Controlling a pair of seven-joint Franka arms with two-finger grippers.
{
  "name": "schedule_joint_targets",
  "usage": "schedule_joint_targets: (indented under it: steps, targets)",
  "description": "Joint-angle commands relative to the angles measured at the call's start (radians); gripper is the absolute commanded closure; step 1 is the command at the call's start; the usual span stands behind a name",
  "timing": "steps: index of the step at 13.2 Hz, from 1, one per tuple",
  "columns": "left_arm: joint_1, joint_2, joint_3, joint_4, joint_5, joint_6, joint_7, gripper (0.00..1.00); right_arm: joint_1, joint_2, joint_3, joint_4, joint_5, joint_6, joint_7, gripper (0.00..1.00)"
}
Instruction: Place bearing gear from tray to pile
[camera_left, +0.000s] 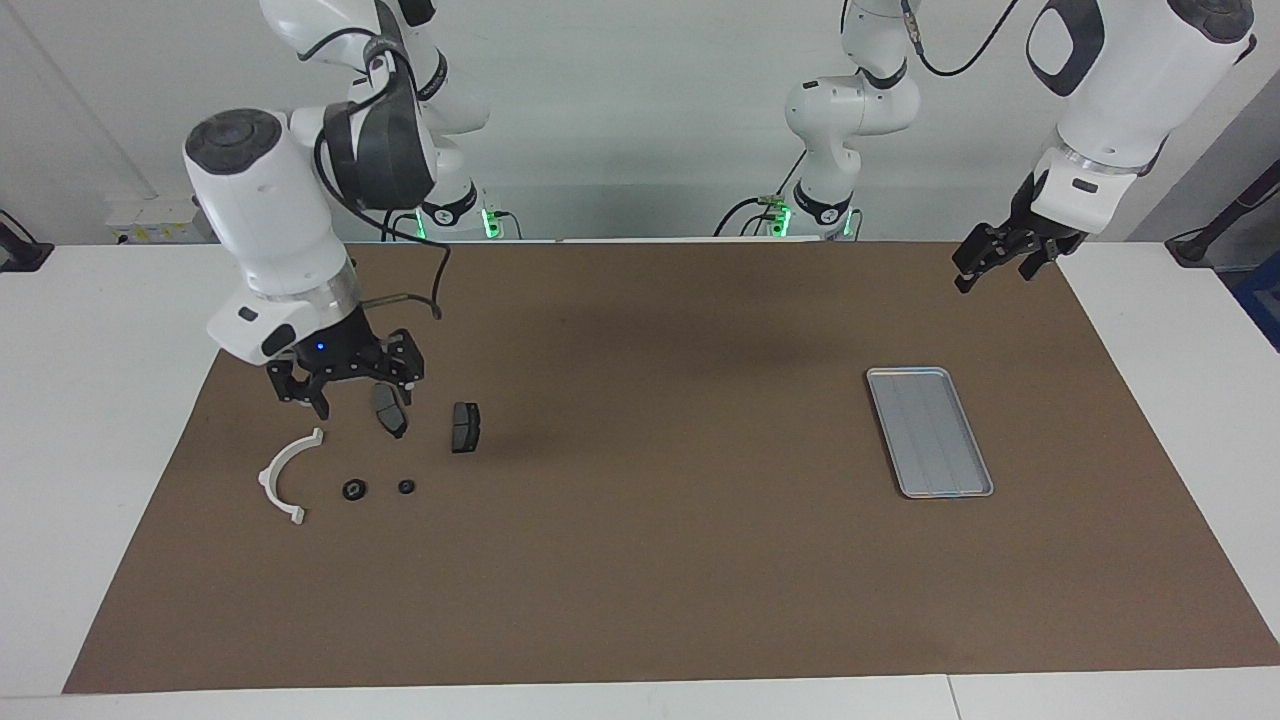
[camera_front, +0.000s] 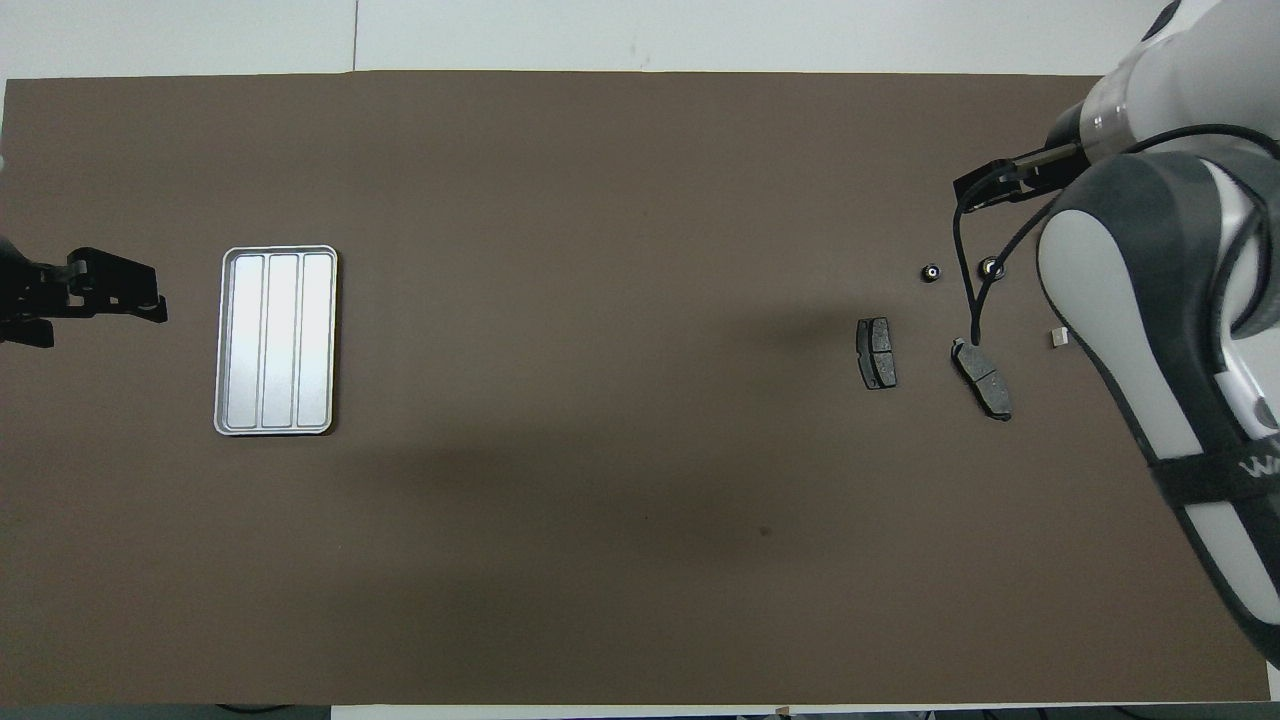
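The silver-grey tray (camera_left: 930, 432) lies empty toward the left arm's end of the table and also shows in the overhead view (camera_front: 276, 341). The pile is toward the right arm's end: a white half-ring bracket (camera_left: 286, 474) and two dark brake-pad plates (camera_left: 390, 411) (camera_left: 465, 427). Two small black bearing gears (camera_left: 354, 489) (camera_left: 406, 487) lie on the mat by the bracket, farther from the robots than the plates. They also show in the overhead view (camera_front: 931, 271) (camera_front: 990, 266). My right gripper (camera_left: 362, 400) hangs open and empty high above the mat near the pile. My left gripper (camera_left: 997, 272) is open and empty, raised over the mat's edge.
A brown mat (camera_left: 640, 560) covers the table. In the overhead view the right arm (camera_front: 1160, 330) hides most of the bracket; only one white end (camera_front: 1058, 337) shows. The left gripper (camera_front: 110, 290) is beside the tray at the mat's edge.
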Motion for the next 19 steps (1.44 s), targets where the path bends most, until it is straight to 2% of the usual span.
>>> schedule_joint_targets:
  steps: [1, 5, 7, 9, 14, 19]
  targets:
    - [-0.004, -0.032, 0.004, -0.039, -0.009, 0.013, 0.003, 0.0, 0.023, -0.098, 0.011, -0.025, 0.002, -0.107, 0.086, 0.0]
    - [-0.004, -0.032, 0.006, -0.039, -0.009, 0.013, 0.003, 0.0, -0.025, -0.167, 0.0, -0.042, 0.013, -0.199, 0.056, 0.0]
    - [-0.004, -0.032, 0.006, -0.039, -0.009, 0.013, 0.001, 0.0, -0.091, -0.178, 0.0, -0.039, 0.045, -0.204, 0.042, 0.0]
    - [-0.004, -0.032, 0.004, -0.039, -0.009, 0.013, 0.001, 0.0, -0.115, -0.202, -0.006, -0.045, 0.062, -0.204, 0.042, 0.0]
    - [-0.004, -0.032, 0.004, -0.039, -0.009, 0.013, 0.003, 0.0, -0.128, -0.3, -0.032, -0.135, 0.061, -0.21, 0.074, 0.0]
    - [-0.004, -0.032, 0.006, -0.039, -0.009, 0.013, 0.003, 0.0, -0.126, -0.327, -0.038, -0.186, 0.059, -0.185, 0.069, 0.0]
